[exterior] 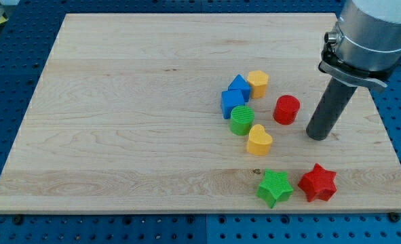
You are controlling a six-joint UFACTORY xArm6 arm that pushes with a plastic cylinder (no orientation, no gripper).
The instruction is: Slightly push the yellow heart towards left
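Note:
The yellow heart point(259, 140) lies on the wooden board point(119, 102) right of centre, just below the green cylinder point(241, 120). My tip point(317, 135) rests on the board to the right of the heart, about a block's width and a half away from it, and just right of the red cylinder point(286, 110). It touches no block.
A blue block point(235, 95) and a yellow hexagon-like block point(258, 83) sit above the green cylinder. A green star point(275, 188) and a red star point(317, 182) lie near the board's bottom edge. The board's right edge is close to my tip.

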